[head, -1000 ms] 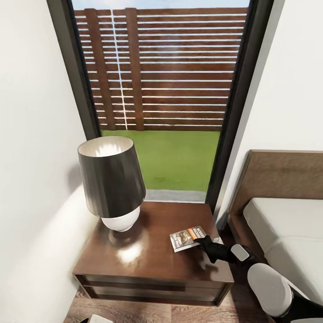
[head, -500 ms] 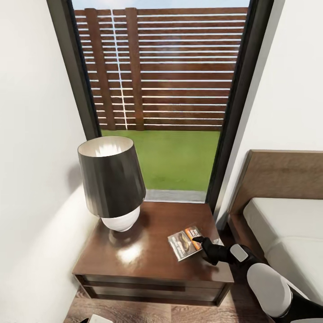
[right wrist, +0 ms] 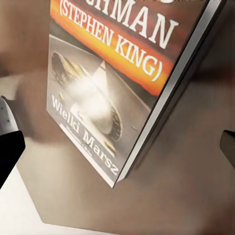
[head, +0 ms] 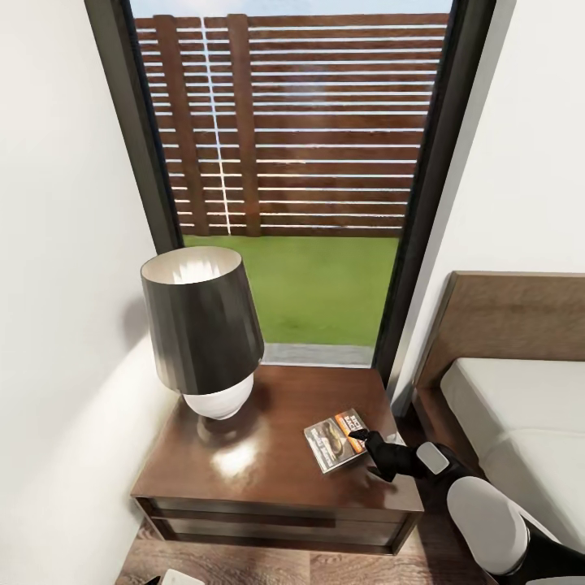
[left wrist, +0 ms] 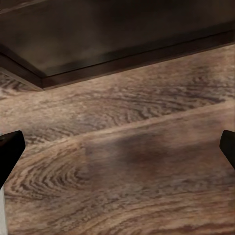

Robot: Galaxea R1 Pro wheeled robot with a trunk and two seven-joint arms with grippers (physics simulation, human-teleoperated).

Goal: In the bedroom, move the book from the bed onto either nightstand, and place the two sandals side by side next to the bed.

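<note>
One book reading "(STEPHEN KING)", "Wielki Marsz" lies on the nightstand; right pincer spread wide.

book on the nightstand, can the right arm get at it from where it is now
Probably yes: the right gripper sits at the book edge, its fingers spread wide in the wrist view, with the lamp well off to the side.

Book on nightstand, lamp to its left, bed right of nightstand
</note>
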